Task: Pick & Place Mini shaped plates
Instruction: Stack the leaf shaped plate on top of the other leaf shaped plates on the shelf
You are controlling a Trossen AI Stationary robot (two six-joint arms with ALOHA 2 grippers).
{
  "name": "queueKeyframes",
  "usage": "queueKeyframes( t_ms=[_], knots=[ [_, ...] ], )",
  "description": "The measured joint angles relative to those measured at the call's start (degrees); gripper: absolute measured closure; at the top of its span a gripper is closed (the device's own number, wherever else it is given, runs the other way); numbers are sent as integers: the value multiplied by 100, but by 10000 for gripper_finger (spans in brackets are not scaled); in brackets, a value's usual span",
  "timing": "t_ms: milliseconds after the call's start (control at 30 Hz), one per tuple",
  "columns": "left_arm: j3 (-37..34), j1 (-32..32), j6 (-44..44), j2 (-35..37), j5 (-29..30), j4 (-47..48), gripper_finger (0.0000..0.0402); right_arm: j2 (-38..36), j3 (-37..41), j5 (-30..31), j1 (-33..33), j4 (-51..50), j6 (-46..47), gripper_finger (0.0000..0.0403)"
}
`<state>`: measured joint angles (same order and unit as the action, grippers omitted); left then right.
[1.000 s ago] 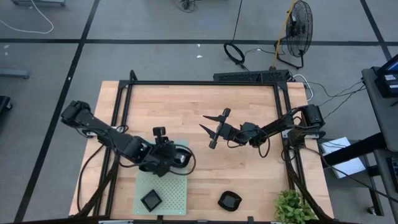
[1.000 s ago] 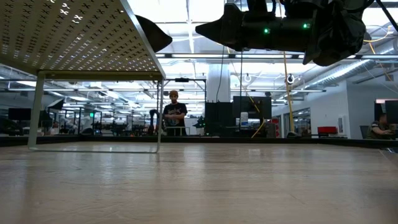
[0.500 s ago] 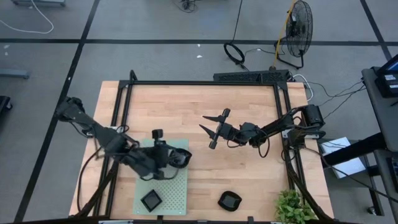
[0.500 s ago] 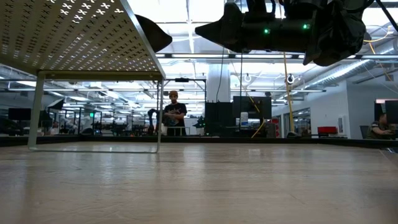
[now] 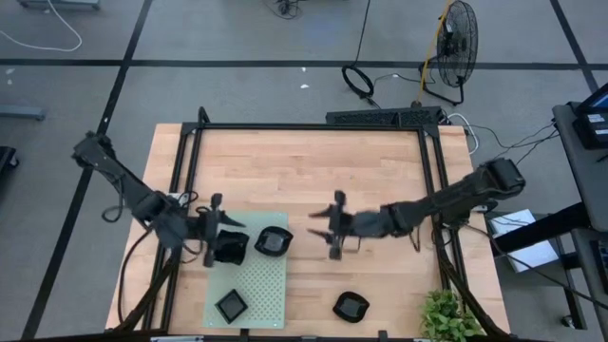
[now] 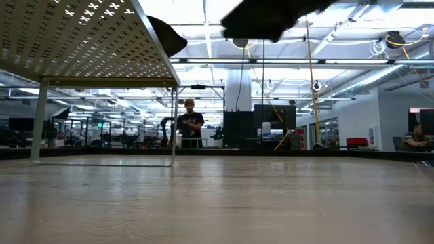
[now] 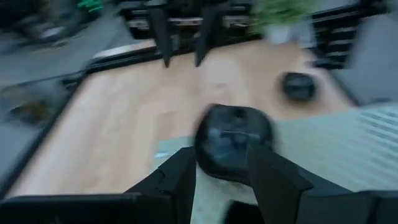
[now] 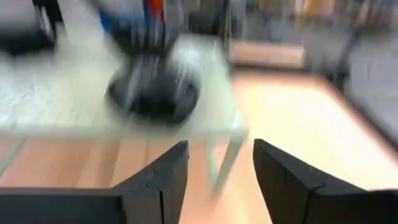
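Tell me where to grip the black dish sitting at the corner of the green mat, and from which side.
Grip the dish by its raised rim, one finger inside and one outside. It lies flat and shallow, so the sides offer little. Its edge toward the right gripper is unobstructed; the left gripper crowds the other side.

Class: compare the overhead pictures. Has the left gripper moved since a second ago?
Yes. In the high view the left gripper has drawn back toward the table's left edge, off the plate that now lies uncovered on the green mat.
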<state>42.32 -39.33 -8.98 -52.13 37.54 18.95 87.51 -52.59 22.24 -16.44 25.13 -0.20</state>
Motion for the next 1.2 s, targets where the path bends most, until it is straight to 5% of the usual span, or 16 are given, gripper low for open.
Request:
queueKeyframes(
  t_ms=[133,300,433,533,1200],
  knots=[
    [-723,85,999,847,-971,-691,254,77,-1289,631,-724,-3328,1582,232],
    [-1093,195,1311,1872,-1007,-619,254,790,-2128,5,-1272,-5390,3868,232],
    [-1253,308,1324,2517,-971,-501,254,1554,-2171,-1545,-1615,-5107,4610,232],
    [-1300,377,1323,2842,-844,-518,254,1947,-2171,-2077,-1793,-5100,4820,235],
    [-1300,513,1317,2818,-862,-248,254,2139,-2001,-2129,-1983,-5525,4900,313]
  ],
)
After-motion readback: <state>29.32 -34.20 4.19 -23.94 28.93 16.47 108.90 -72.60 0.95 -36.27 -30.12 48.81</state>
